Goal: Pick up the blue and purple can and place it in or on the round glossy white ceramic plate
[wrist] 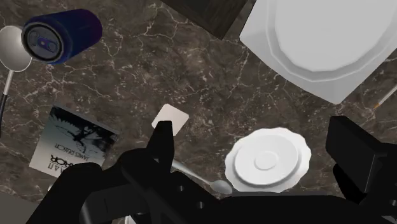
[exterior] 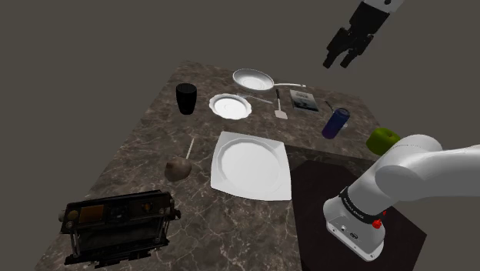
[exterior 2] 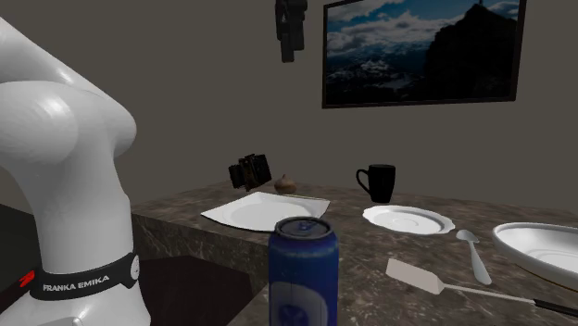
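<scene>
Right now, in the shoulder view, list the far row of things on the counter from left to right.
Black mug, small round white plate, spatula, booklet, blue can, green object.

You have a dark brown stone desk (exterior: 146, 162) in front of you, veined all over with thin pale lines like marble. Its near edge shows as a thick slab in the second exterior view. In the shoulder view a plain grey-brown surface surrounds the desk's edges, and you cannot tell wall from floor there. In the second exterior view, the wall (exterior 2: 185, 83) beyond the desk's far edge is the same flat grey-brown and carries 1 dark-framed picture (exterior 2: 421, 51) of mountain ridges under a blue, cloudy sky. The light is low and even.
</scene>
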Motion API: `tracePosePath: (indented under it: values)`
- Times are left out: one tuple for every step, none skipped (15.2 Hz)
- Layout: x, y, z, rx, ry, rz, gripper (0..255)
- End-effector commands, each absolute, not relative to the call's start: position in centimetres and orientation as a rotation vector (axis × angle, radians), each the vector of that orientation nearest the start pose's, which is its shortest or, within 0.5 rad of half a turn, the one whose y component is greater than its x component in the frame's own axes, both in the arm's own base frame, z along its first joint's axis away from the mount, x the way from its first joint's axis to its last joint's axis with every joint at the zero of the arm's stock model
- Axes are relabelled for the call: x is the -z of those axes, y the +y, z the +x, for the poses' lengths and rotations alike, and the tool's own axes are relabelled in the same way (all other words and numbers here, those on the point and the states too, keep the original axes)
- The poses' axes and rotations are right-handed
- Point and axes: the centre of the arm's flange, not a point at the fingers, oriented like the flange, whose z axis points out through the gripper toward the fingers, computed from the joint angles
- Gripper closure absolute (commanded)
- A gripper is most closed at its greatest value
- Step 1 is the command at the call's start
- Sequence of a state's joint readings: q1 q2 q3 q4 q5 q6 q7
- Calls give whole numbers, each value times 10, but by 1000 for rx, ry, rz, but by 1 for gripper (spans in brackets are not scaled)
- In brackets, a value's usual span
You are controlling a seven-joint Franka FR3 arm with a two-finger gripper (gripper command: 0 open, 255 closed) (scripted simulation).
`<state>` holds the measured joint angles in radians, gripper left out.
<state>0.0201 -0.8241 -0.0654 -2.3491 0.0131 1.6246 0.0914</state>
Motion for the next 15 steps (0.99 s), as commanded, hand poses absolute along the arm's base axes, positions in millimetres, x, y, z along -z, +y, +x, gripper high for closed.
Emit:
tracePosePath:
  values:
    - [-610,-19,302,148,181,-3068,0]
    - [-601,-28,300,145,180,-3072,0]
    - [-591,-36,298,142,179,-3075,0]
    - [-582,-45,295,139,178,-3079,0]
    - [-573,-54,293,136,178,-3082,0]
    - [-564,-62,291,133,177,-3086,0]
    - [-555,-71,288,130,176,-3089,0]
    - [-546,-80,286,127,175,-3093,0]
    - [-537,-89,284,123,174,-3096,0]
    - [-528,-97,281,120,173,-3100,0]
    - [-519,-106,279,117,172,-3103,0]
    - [-510,-115,277,114,171,-3107,0]
    - [-502,-124,274,111,170,-3110,0]
    - [-493,-133,272,108,169,-3114,0]
    - [-484,-142,269,105,168,-3117,0]
